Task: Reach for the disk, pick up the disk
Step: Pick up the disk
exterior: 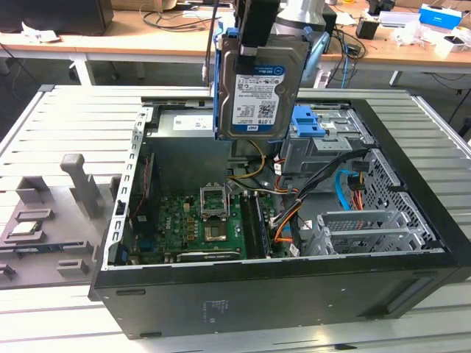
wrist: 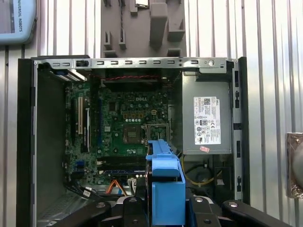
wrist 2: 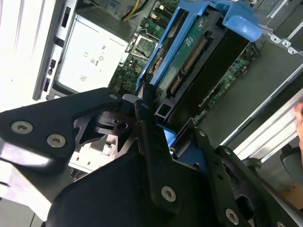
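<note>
both steps look done: the gripper [exterior: 259, 33] has its jaws pinching the disk [exterior: 259, 88] by its top edge, hanging upright, well clear above the open computer case [exterior: 294, 287].

A slatted metal table [exterior: 66, 118] carries an open computer case [exterior: 294, 294] and a grey fixture [exterior: 51, 220].

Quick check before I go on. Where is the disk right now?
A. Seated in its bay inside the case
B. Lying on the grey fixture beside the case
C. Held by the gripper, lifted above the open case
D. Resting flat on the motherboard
C. In the exterior view the disk hangs upright from the gripper, clear above the case.
</note>
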Controlling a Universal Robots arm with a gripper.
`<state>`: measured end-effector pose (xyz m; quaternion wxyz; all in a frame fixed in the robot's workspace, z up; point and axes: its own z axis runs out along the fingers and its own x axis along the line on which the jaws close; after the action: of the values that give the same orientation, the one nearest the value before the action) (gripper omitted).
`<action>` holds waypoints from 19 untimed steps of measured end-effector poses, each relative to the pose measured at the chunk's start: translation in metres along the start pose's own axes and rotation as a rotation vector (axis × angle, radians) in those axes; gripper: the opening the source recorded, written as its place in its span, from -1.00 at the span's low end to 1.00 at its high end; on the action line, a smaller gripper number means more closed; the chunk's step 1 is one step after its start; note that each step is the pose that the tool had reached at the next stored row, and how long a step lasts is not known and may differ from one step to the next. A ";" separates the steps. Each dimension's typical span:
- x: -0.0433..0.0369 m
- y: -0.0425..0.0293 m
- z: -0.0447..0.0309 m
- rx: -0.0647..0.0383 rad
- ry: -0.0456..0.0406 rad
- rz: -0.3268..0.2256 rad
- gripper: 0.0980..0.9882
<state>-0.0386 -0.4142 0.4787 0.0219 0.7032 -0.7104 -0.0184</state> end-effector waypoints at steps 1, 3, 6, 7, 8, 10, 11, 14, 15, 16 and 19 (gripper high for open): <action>0.0016 0.0000 0.0000 0.000 0.0000 0.000 -0.40; 0.0057 -0.0001 0.0001 0.000 0.0000 0.000 -0.40; 0.0117 -0.0001 0.0001 0.000 0.0000 0.000 -0.40; 0.0133 -0.0002 0.0002 0.000 0.0000 0.000 -0.40; 0.0151 -0.0002 0.0002 0.000 0.0000 0.000 -0.40; 0.0211 -0.0002 0.0002 0.000 0.0001 0.000 -0.40; 0.0254 -0.0003 0.0003 0.000 0.0000 0.000 -0.40; 0.0320 -0.0003 0.0003 0.000 0.0000 0.000 -0.40; 0.0337 -0.0004 0.0003 0.000 0.0000 0.000 -0.40; 0.0357 -0.0004 0.0004 0.000 0.0000 0.000 -0.40; 0.0425 -0.0005 0.0004 0.000 0.0000 0.000 -0.40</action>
<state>-0.0386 -0.4567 0.4785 0.0220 0.7032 -0.7104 -0.0184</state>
